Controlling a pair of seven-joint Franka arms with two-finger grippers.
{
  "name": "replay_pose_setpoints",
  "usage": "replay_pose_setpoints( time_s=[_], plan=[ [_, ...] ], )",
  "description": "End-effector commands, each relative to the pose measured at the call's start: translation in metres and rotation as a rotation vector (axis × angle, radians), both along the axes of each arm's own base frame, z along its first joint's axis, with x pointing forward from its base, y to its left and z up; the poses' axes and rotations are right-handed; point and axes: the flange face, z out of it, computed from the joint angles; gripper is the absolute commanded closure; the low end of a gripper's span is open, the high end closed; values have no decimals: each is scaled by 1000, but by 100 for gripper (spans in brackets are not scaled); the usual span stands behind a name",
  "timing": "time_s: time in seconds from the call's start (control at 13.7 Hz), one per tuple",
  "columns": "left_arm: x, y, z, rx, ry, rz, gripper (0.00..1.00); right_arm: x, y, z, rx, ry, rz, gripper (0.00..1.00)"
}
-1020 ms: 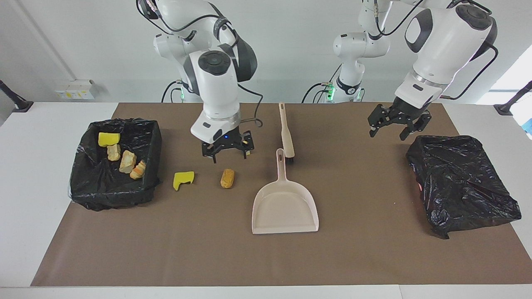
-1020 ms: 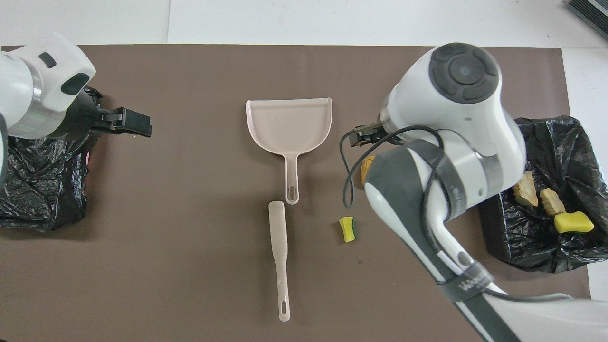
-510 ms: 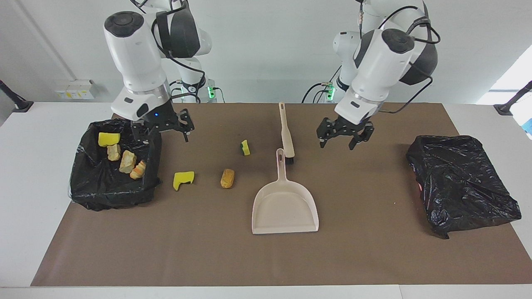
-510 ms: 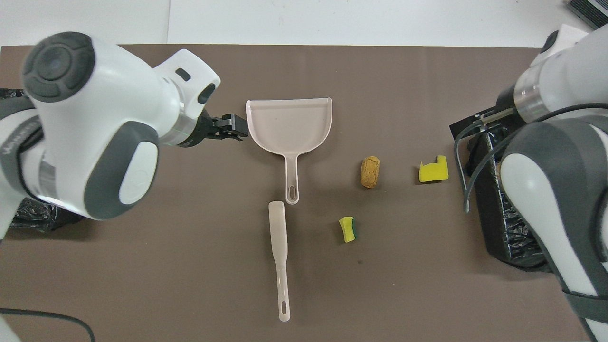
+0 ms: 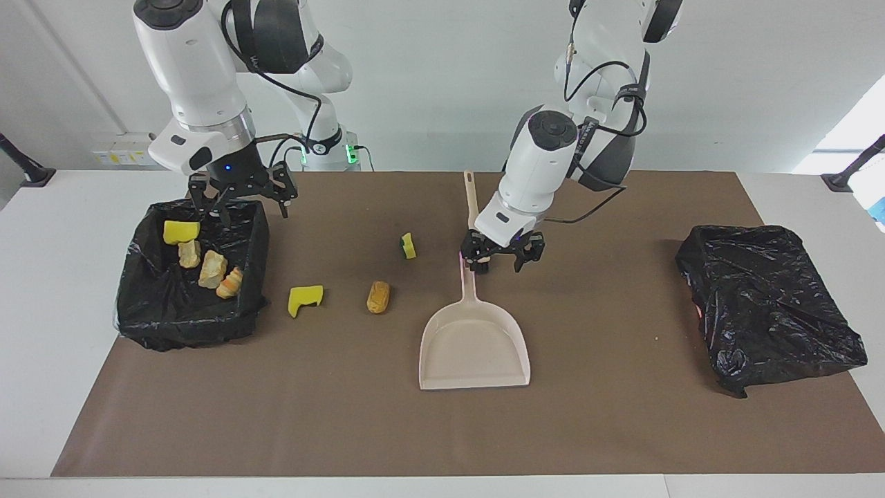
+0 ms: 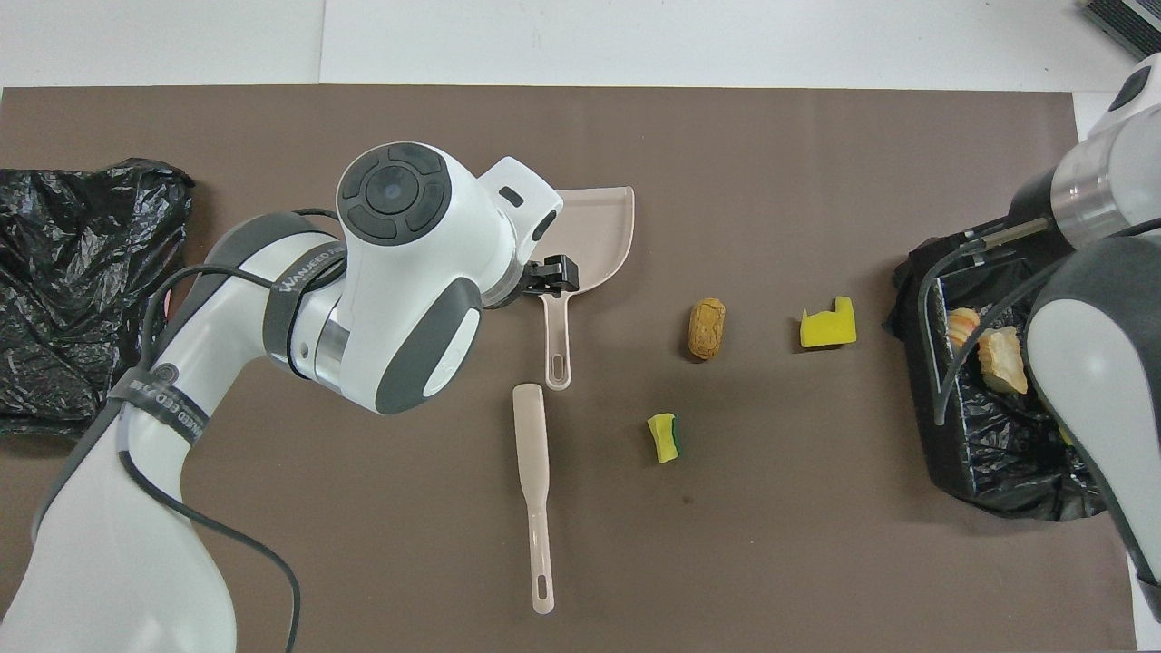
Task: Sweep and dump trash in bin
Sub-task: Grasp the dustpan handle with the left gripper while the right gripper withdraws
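No label is seen on the beige dustpan [image 5: 474, 346]. The left gripper [image 5: 502, 257] is held open over its handle. The right gripper [image 5: 238, 200] is spread open over the bin [image 5: 142, 311].

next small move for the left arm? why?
Probably lower the left tool and close on the dustpan handle. It hangs open just over that handle, holding nothing. The pan is empty, and three trash pieces lie loose on the mat toward the right arm's end. The right tool waits open over the bin, which holds four pieces.
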Motion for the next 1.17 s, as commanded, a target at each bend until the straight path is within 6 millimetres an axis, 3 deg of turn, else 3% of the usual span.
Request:
replay_pose_setpoints(
  time_s=[0.0,0.15,0.29,0.36,0.51,0.73,0.95,1.09],
  plan=[
    [-10,-11,-20,30,4,-3,0,-8,-14,-1,16,21,-31,0],
    [-29,-24,-43,57,43,-20,0,-12,-36,-4,16,52,-150,0],
    [-47,-46,-73,82,64,-8,0,-16,-43,-6,19,83,-208,0],
    [-54,-54,-79,88,67,-8,0,-17,-40,-6,16,97,-207,0],
    [-55,-58,-80,85,62,-13,0,-25,-59,-2,7,122,-277,0],
    [-49,-59,-89,90,24,-25,0,-40,-62,13,10,116,-294,0],
    [-49,-59,-90,103,15,-34,4,-51,-71,6,71,132,-317,0],
    [-49,-57,-90,113,34,-26,79,-56,-67,5,77,144,-322,0]
  ],
)
